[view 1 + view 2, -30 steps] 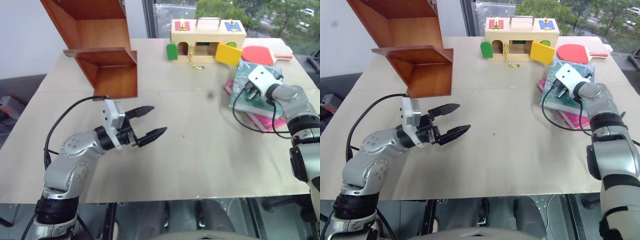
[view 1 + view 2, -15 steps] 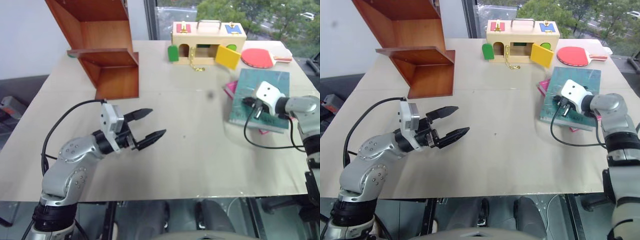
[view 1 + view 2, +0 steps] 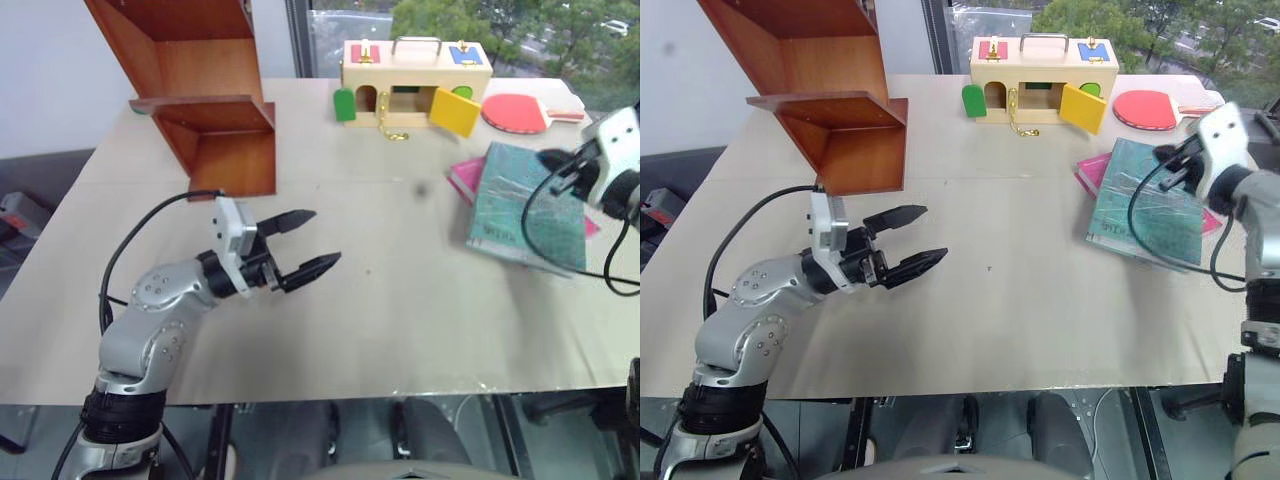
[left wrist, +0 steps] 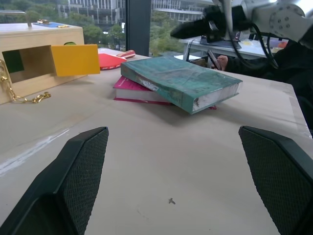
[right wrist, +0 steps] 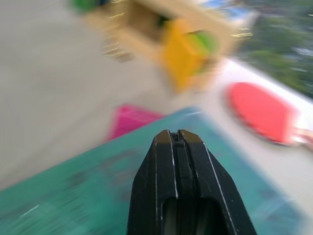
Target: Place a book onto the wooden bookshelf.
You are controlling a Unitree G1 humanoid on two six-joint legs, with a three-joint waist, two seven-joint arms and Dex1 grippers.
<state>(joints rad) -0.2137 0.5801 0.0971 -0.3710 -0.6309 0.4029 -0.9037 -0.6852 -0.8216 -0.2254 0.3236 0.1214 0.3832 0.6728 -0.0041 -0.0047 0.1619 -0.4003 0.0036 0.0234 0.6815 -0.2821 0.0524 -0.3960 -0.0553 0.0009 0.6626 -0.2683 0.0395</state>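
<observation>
The teal-green book (image 3: 525, 210) lies flat at the table's right, skewed across a thinner pink book (image 3: 463, 177). My right gripper (image 3: 1170, 152) hovers shut and empty above the book's far right corner. In the right wrist view its closed fingertips (image 5: 177, 142) point over the teal cover (image 5: 73, 205). My left gripper (image 3: 322, 237) hangs open and empty over the table's middle left, pointing toward the book (image 4: 178, 81). The wooden bookshelf (image 3: 215, 130) stands at the far left, its compartments open.
A pale wooden box (image 3: 415, 75) with coloured doors and a brass chain sits at the back centre. A red paddle (image 3: 520, 112) lies to its right. Bare tabletop (image 3: 400, 290) stretches between the two grippers, and the near edge is close below.
My right gripper, still shut, has lifted off the book's cover and swung up and to the right. The book has slid and turned on the pink one. The left arm holds still.
</observation>
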